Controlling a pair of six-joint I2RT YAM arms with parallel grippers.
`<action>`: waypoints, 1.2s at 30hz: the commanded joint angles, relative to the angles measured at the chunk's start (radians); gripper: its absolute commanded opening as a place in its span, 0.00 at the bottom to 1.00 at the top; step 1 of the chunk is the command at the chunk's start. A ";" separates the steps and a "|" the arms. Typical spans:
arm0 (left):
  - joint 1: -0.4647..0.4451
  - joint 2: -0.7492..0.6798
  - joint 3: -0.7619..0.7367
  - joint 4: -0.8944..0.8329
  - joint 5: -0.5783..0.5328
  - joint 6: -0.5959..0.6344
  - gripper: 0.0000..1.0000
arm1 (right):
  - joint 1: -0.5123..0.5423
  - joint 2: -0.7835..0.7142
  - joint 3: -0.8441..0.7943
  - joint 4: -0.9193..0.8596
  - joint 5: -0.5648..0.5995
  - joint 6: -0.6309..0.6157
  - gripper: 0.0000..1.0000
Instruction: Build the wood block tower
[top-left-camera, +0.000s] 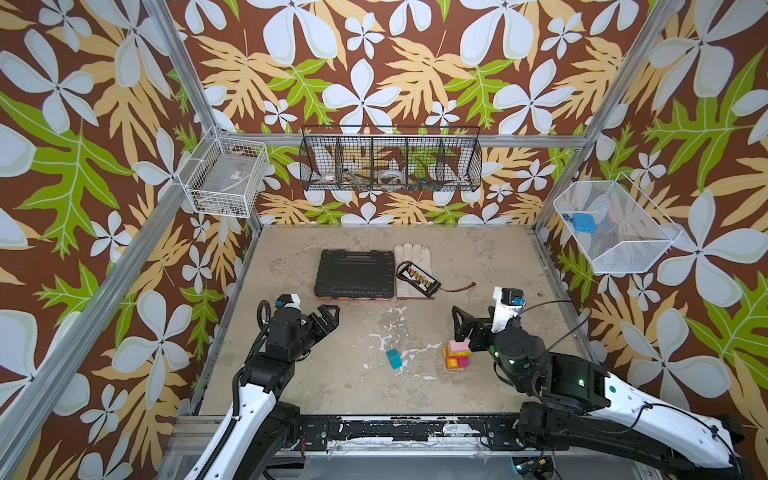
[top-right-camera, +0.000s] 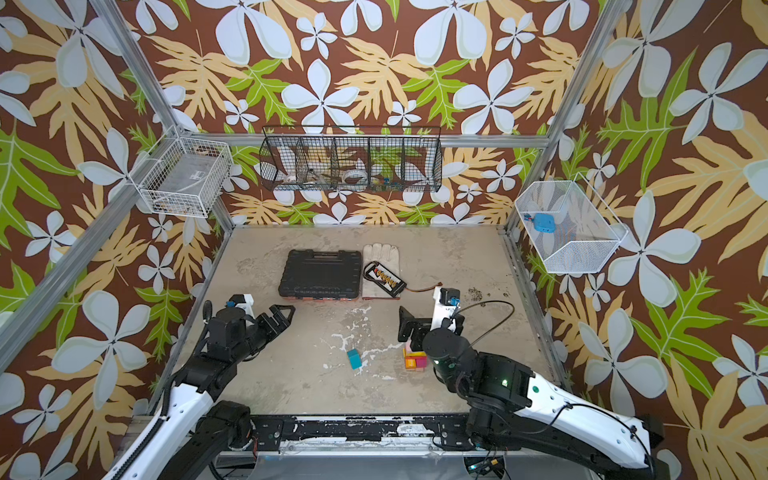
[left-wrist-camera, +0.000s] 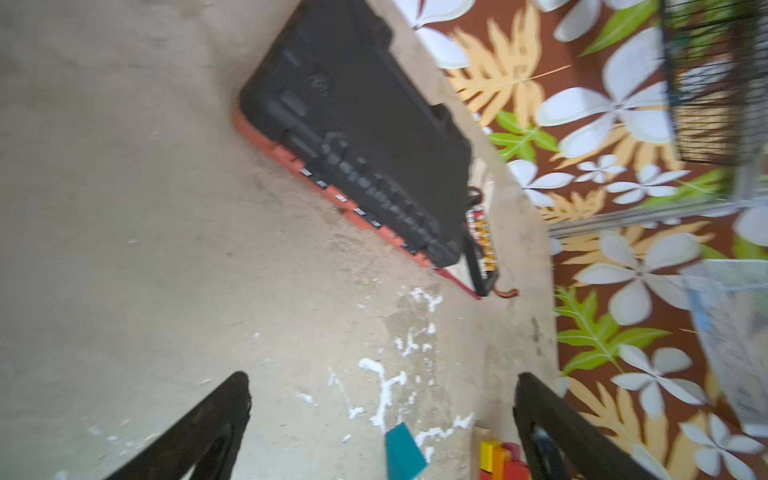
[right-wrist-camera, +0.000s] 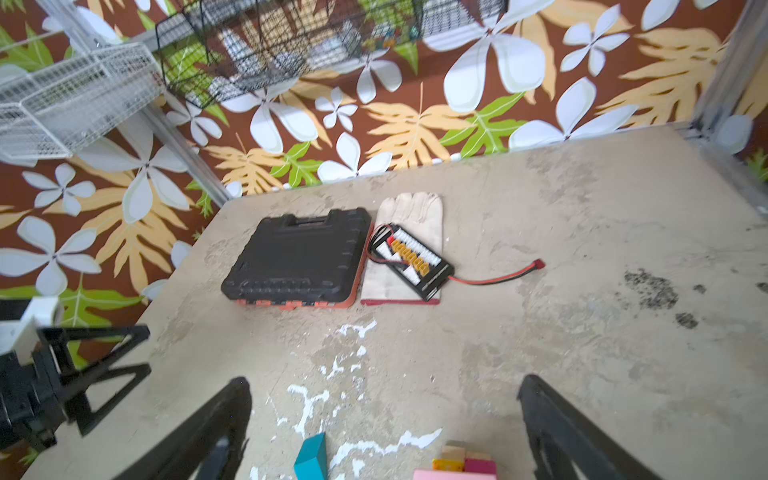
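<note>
Soft, even light fills both top views, sharp at centre and leaving only faint shadows on the tabletop (top-left-camera: 332, 386), while the left wrist view smears the black case (left-wrist-camera: 353, 124) and teal block (left-wrist-camera: 403, 453) with blur, and the right wrist view softens the wallpaper (right-wrist-camera: 415, 116) toward its bowed edges.

Brown floral wallpaper (top-left-camera: 374, 62) on three walls, aluminium frame posts (top-left-camera: 187, 75) at the corners. Worn beige tabletop (top-left-camera: 478, 257) with white chipped patches (top-left-camera: 386, 340). Black wire basket (top-left-camera: 390, 183), white wire basket (top-left-camera: 224, 208) and white mesh basket (top-left-camera: 623, 257) are wall-mounted.
</note>
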 joint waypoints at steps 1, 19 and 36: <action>0.001 0.031 0.001 -0.101 -0.123 0.028 1.00 | -0.082 -0.022 0.038 -0.061 -0.056 -0.076 1.00; -0.402 0.564 0.302 -0.344 -0.409 -0.022 1.00 | -1.150 0.018 -0.088 -0.013 -0.733 -0.244 1.00; -0.761 0.775 0.366 -0.170 -0.287 -0.366 0.91 | -1.150 -0.069 -0.410 0.288 -0.448 -0.066 1.00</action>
